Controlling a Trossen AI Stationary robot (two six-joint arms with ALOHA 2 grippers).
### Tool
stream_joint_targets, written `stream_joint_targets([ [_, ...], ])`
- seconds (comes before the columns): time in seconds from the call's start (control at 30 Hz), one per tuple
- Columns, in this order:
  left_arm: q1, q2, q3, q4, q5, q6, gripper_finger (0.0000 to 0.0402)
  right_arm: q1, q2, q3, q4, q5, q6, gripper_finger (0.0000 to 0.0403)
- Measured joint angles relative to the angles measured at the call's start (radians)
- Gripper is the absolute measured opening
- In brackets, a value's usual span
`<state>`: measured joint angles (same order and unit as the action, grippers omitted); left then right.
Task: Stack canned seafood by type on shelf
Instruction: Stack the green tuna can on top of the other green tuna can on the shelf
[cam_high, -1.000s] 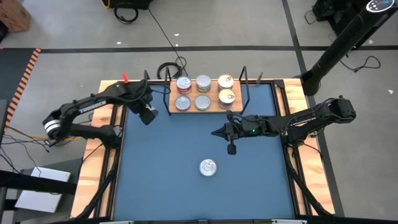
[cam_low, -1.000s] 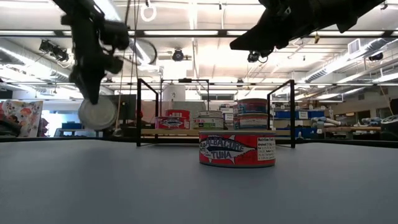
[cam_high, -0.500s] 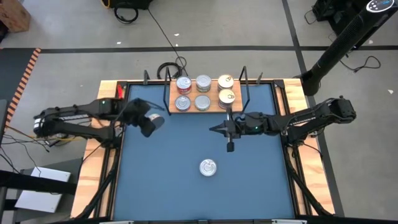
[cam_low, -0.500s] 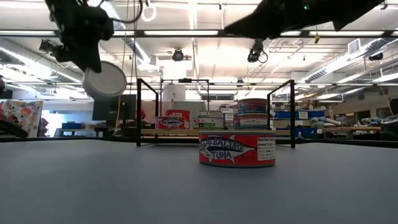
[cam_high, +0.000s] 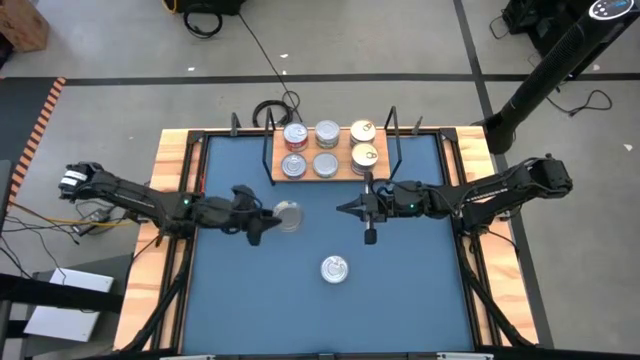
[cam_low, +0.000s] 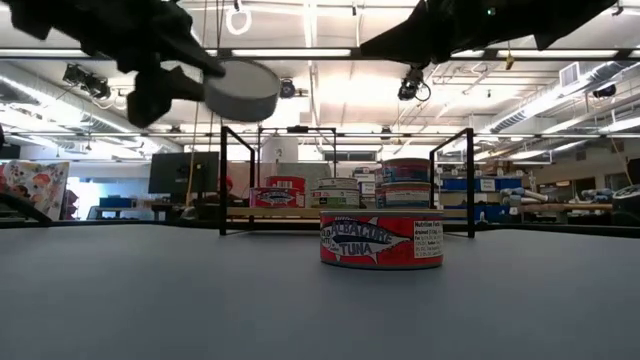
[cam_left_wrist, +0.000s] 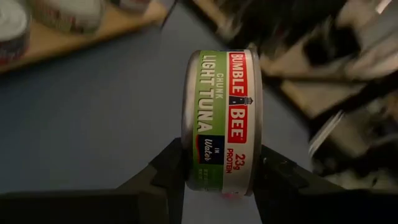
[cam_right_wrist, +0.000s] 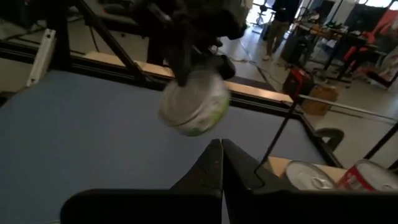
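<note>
Change since a second ago: I see the left arm has swung from beside the shelf's left end out over the blue mat, carrying its tin with it; the right arm has barely shifted.
Left gripper (cam_high: 272, 222): over the mat, left of centre, clamped on a tin.
Held tin (cam_left_wrist: 221, 121): green-and-red label reading "Bumble Bee chunk light tuna"; it sits between the two fingers (cam_left_wrist: 166, 168), one finger on each flat face, the labelled rim facing the wrist camera.
Held tin height: in the low view it hangs clear above the table (cam_low: 240, 89), well above the shelf tins behind it.
Right gripper (cam_high: 343, 210): over the mat just in front of the shelf, fingers pressed together, nothing between them; it points toward the held tin, with open mat between the two.
Shelf (cam_high: 274, 170): wooden board with black wire ends at the far edge of the mat, well apart from the left gripper.
Tins on shelf (cam_high: 327, 132): two rows of three; silver tops on the left four, gold tops on the right two.
Loose tin (cam_high: 335, 269): silver-topped with red sides, lying flat on the mat nearer the front, apart from both grippers; the low view shows "tuna" on its side.
Table (cam_high: 171, 160): wooden rim around the blue mat.
</note>
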<state>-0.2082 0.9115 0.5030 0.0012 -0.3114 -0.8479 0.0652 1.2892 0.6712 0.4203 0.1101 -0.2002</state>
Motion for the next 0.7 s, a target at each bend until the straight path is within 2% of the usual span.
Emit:
stream_joint_targets([
  [0.1, -0.003, 0.005, -0.079, 0.202, -0.056, -0.001, 0.0144, 0.015, 0.0, 0.0, -0.003, 0.004, 0.022, 0.0007],
  [0.23, 0.007, 0.019, -0.144, 0.39, -0.083, -0.002, 0.0144, 0.041, 0.0, 0.0, -0.003, 0.062, 0.025, 0.0007],
  [0.43, 0.018, 0.03, -0.158, 0.435, -0.098, 0.04, 0.0144, 0.053, 0.0, 0.0, -0.008, 0.088, 0.058, 0.0007],
  [0.57, 0.018, 0.04, -0.158, 0.492, -0.07, 0.038, 0.0144, 0.052, 0.0, 0.0, 0.015, 0.091, 0.085, 0.0007],
  [0.7, 0.018, 0.039, -0.158, 0.515, -0.069, 0.028, 0.0144, 0.073, 0.0, 0.001, 0.058, 0.157, 0.084, 0.0008],
])
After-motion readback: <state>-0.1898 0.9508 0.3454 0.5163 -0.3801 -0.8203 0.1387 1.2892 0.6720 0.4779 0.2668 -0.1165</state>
